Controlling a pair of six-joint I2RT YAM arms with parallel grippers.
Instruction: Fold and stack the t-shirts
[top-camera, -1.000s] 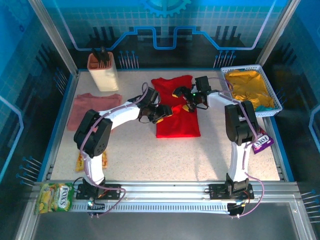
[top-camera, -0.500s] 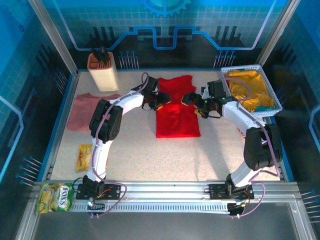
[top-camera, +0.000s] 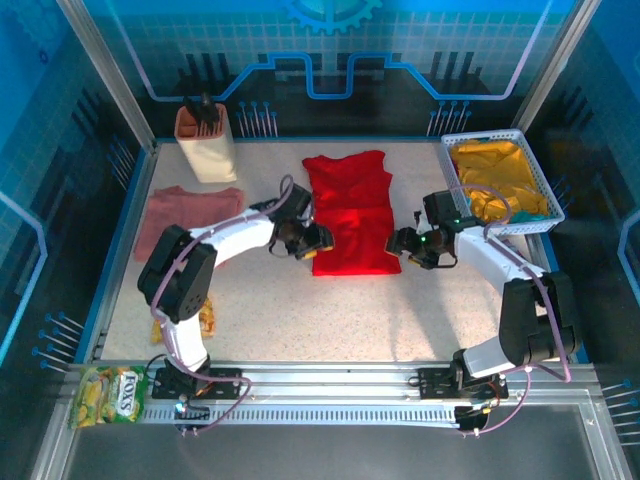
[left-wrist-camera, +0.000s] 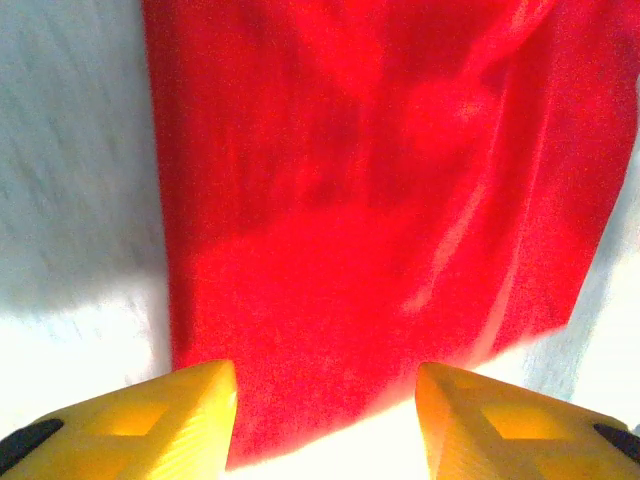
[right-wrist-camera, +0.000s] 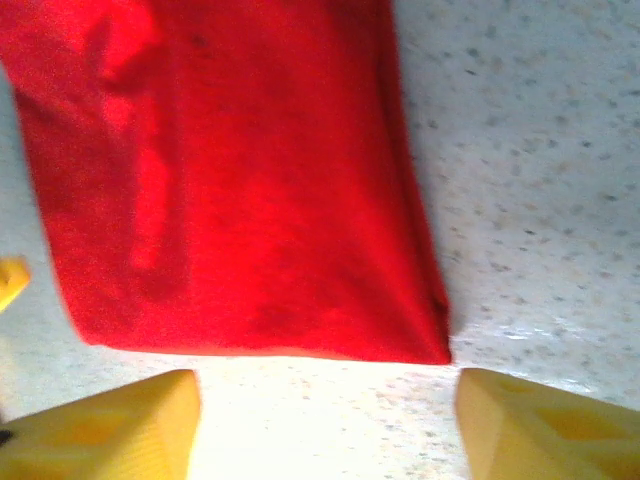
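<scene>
1. The dusty-pink t-shirt (top-camera: 187, 215) is lying flat on the bench (top-camera: 300, 310), well to the left of the left end effector (top-camera: 310, 240).
2. The left end effector, having dropped from the shirt's upper part, is hovering at the near-left corner of the red t-shirt (top-camera: 350, 210) with its jaws apart and gripping nothing.
3. The red t-shirt is lying between both end effectors as a narrow strip.
4. The right end effector (top-camera: 405, 245) has likewise come down to the near-right corner and is standing open and empty, so a hem-to-collar fold is probably coming next.
</scene>
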